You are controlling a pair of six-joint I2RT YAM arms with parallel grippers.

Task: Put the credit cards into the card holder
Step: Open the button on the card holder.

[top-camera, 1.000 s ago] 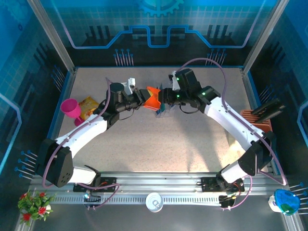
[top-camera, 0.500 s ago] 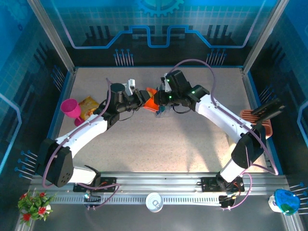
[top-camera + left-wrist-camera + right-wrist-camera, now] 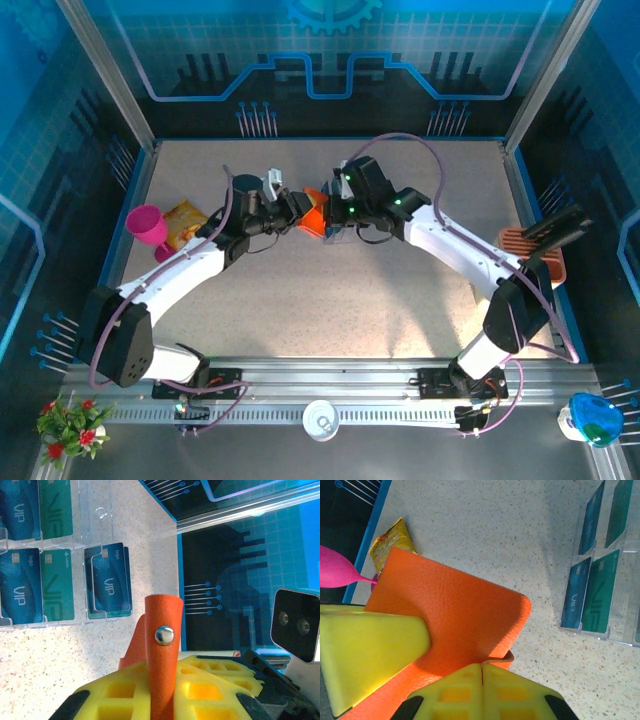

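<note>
Top external view takes in the whole surface (image 3: 300,320). Both arms reach toward its far middle and meet over the card holder (image 3: 314,212), the left gripper (image 3: 292,212) on one side and the right gripper (image 3: 333,212) on the other.

From the left wrist you can see what that view can't: the holder's orange tab with its metal snap stands upright, clamped between the left jaws. Beyond it is a clear rack (image 3: 95,535) with the blue and teal credit cards (image 3: 107,585) slotted in.

The right wrist view looks onto the holder's broad orange panel. The right jaws are pressed together at its edge; I can't tell whether a leaf is pinched there.

Near the left edge sit a pink cup (image 3: 148,225) and a yellow packet (image 3: 185,222), and at the right edge an orange slotted stand (image 3: 530,250). From above, the arms hide most of the rack.
</note>
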